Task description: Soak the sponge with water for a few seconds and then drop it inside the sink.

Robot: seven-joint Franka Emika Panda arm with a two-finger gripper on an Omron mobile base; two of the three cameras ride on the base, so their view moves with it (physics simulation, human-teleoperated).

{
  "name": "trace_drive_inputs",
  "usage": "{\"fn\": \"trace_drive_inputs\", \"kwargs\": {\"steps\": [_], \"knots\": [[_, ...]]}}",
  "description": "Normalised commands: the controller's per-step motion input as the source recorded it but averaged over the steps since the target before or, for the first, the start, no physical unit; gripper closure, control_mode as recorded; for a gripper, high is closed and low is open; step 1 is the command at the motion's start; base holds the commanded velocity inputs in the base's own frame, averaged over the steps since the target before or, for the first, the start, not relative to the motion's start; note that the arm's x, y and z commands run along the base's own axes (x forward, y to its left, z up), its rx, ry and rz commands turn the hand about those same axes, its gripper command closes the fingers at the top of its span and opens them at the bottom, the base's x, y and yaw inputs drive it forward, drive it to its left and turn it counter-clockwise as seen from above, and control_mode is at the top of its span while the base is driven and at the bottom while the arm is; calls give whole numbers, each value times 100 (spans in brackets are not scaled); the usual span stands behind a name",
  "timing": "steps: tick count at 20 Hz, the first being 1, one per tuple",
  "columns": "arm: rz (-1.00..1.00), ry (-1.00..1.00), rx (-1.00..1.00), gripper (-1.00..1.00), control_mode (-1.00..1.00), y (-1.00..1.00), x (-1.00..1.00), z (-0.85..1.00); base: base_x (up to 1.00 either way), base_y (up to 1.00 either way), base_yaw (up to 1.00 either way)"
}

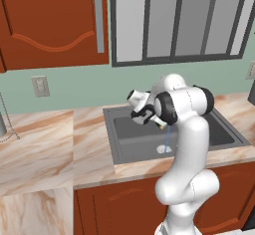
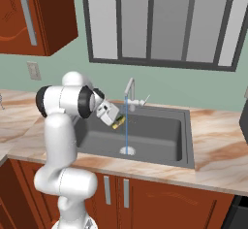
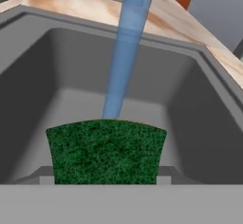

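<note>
In the left base view the gripper (image 1: pixel 158 123) hangs over the sink (image 1: pixel 115 149), partly hidden behind the arm's elbow; a small bit of the sponge (image 1: pixel 161 125) peeks out at its tip, yellow and green, and the water (image 1: pixel 167 138) falls as a thin blue line just beside it down to the drain (image 1: pixel 164 149). How the sponge is turned cannot be told here. In the right base view the gripper (image 2: pixel 115 119) points down and toward the stream, and the sponge (image 2: pixel 118 122) sits clamped at its end, above the basin floor and well clear of it, its long side slanting up across the gripper's end toward the stream. The water (image 2: pixel 126 126) drops from the faucet (image 2: pixel 130 91) just beside the sponge's far end; whether they touch is unclear from here. The sink (image 2: pixel 190 143) lies in the marble counter (image 2: pixel 220 160). In the hand view the sponge (image 3: pixel 106 152) sits between the fingertips, its green face toward the camera and its long axis running across from one finger to the other. The jaws are closed on its two ends, holding it. The water (image 3: pixel 126 47) passes right behind its top edge, over the sink (image 3: pixel 209 123).
</note>
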Motion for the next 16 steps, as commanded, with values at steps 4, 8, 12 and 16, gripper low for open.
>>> {"fn": "trace_drive_inputs", "kwargs": {"steps": [4, 8, 12, 16], "knots": [[3, 0, 4, 100, -100, 49, 0, 36, 0, 0, 0], [14, 1, 3, 100, -100, 45, 0, 46, 0, 0, 0], [23, 4, 3, 100, -100, 31, 0, 34, 0, 0, 0], [28, 8, 3, 100, -100, 14, -4, 26, 0, 0, 0]]}}
